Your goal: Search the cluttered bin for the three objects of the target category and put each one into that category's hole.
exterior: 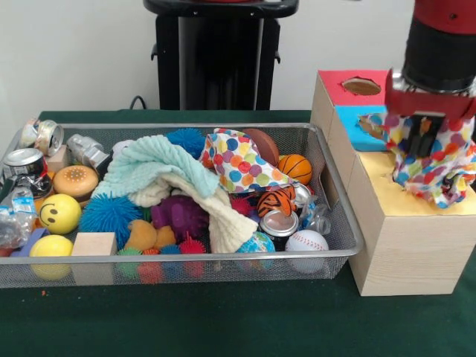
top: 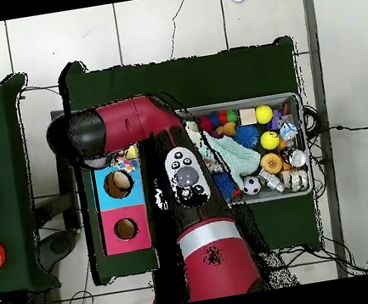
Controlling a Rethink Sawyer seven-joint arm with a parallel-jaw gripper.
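Note:
My gripper (exterior: 425, 143) is at the far right, shut on a polka-dot cloth (exterior: 440, 165) that hangs bunched over the yellow-topped box (exterior: 405, 202). The cloth covers the yellow box's hole, so I cannot see it. In the overhead view a bit of this cloth (top: 123, 162) peeks out under the arm. A second polka-dot cloth (exterior: 236, 165) lies on top of the clutter in the wire-mesh bin (exterior: 186, 257), right of centre. No other polka-dot cloth shows.
Blue-topped (exterior: 357, 128) and red-topped (exterior: 349, 85) boxes stand behind the yellow one. The bin holds a mint and cream towel (exterior: 175, 178), spiky balls, yellow balls, cans, a basketball (exterior: 295, 168), a baseball (exterior: 306, 242) and a wooden block (exterior: 94, 244). The arm (top: 132, 128) covers the yellow box from overhead.

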